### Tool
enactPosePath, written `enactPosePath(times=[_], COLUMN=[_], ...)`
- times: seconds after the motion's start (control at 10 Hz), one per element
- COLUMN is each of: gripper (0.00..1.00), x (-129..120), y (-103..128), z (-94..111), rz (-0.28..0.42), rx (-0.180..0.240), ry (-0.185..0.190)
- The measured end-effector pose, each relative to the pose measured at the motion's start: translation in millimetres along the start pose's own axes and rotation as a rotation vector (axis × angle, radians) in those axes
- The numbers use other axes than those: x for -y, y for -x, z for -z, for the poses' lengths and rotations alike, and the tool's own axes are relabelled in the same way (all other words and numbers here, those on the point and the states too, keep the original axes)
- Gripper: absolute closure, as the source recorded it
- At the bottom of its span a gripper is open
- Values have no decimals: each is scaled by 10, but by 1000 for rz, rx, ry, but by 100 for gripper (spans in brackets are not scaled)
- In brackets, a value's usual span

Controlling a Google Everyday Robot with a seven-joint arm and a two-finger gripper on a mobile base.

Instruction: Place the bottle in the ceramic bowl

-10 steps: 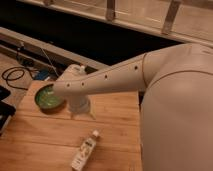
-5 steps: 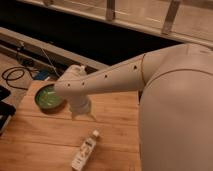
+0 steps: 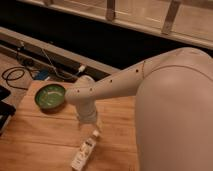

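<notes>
The pale bottle (image 3: 83,153) with a white cap lies on its side on the wooden table (image 3: 40,142), near the front edge. The green ceramic bowl (image 3: 50,96) sits at the table's back left and holds nothing that I can see. My gripper (image 3: 93,124) points down from the white arm, right of the bowl and just above the bottle's cap end. It holds nothing that I can see.
Black cables (image 3: 15,75) lie on the floor at the left, beyond the table. A dark object (image 3: 4,107) sits at the table's left edge. My bulky white arm (image 3: 170,110) fills the right side of the view.
My gripper has moved toward the front and slightly right, away from the bowl and closer to the bottle. The bottle and the bowl have not moved.
</notes>
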Motion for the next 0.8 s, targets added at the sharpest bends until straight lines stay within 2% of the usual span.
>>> enactPosePath(times=[0.6,0.8], gripper=[35,35], x=[56,-3], y=[-388,-540], z=[-645,-873], rz=[-38,-31], rx=[-193,-264], ry=[54,73])
